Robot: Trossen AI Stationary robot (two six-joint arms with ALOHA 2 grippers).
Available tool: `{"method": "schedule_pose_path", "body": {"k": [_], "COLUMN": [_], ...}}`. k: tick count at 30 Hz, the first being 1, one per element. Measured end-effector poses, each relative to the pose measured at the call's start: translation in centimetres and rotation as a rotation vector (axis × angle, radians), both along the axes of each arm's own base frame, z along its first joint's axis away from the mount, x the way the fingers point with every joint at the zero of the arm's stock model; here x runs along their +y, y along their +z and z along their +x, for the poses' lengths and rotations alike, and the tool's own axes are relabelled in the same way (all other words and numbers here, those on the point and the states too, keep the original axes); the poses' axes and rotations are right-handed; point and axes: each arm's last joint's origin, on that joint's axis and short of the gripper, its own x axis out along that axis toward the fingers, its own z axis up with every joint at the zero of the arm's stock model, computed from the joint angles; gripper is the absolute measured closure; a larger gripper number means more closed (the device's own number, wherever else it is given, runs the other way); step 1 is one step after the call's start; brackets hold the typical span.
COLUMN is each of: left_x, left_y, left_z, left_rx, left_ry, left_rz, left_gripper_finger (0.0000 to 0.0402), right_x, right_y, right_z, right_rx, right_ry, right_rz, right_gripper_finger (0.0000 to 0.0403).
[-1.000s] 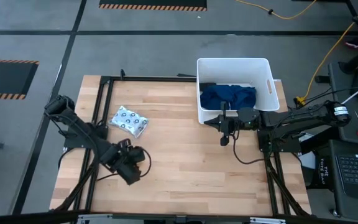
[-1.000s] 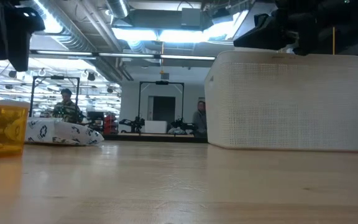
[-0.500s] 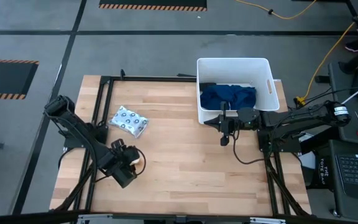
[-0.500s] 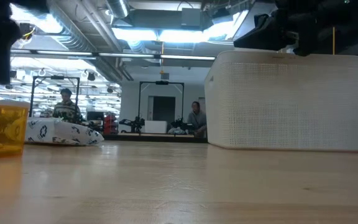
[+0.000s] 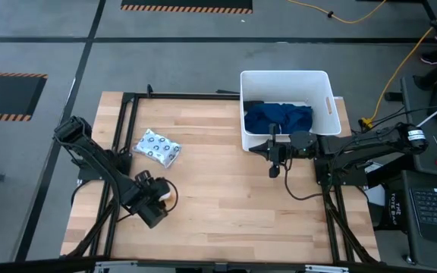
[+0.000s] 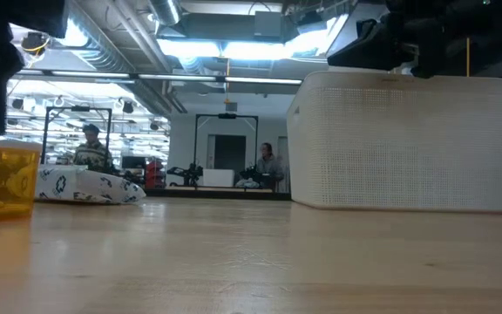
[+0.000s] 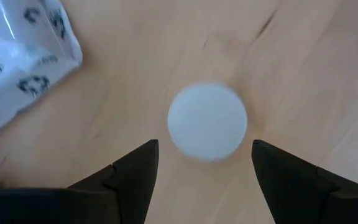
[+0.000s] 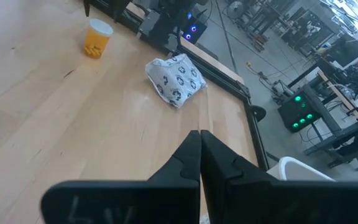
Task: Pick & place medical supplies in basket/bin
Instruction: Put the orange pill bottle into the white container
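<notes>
**Left gripper settles over the pill bottle**

High view: the left gripper [image 5: 156,203] sits at lower left, having sunk slightly since a second ago and still moving slowly; the white-capped pill bottle [image 5: 170,195] shows beside it. The printed white packet [image 5: 157,147] lies left of centre. The dark-blue cloth [image 5: 278,118] is already in the white tub [image 5: 326,97] at upper right, where the right gripper [image 5: 275,157] waits.

Low view: the amber bottle [image 6: 3,180] stands at far left, the packet [image 6: 84,187] behind it.

Left wrist view: the fingers [image 7: 137,174] spread wide, flanking the bottle's cap [image 7: 207,121], not touching. A grasp looks imminent.

Right wrist view: its fingers [image 8: 188,161] are pressed together, empty.
</notes>
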Motion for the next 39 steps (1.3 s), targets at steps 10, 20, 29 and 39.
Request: {"method": "schedule_pose_path", "body": {"k": [10, 20, 29, 39], "left_x": [-0.1, 0.3, 1.3, 1.5], "left_y": [0.0, -0.9, -2.0, -2.1], "left_z": [0.4, 0.3, 0.8, 0.8], "left_rx": [-0.060, -0.077, -0.043, -0.006], "left_ry": [-0.022, -0.005, -0.005, -0.044], "left_rz": [0.025, 0.060, 0.016, 0.016], "left_gripper_finger": [0.0151, 0.0151, 0.0151, 0.0151], "right_x": [0.0, 0.0, 0.0, 0.0], "right_y": [0.0, 0.0, 0.0, 0.0], "right_z": [0.0, 0.0, 0.0, 0.0], "right_rx": [0.003, 0.003, 0.001, 0.001], "right_ry": [0.000, 0.000, 0.000, 0.000], "right_rz": [0.000, 0.000, 0.000, 0.000], "right_gripper_finger": [0.0400, 0.0400, 0.0400, 0.0400]}}
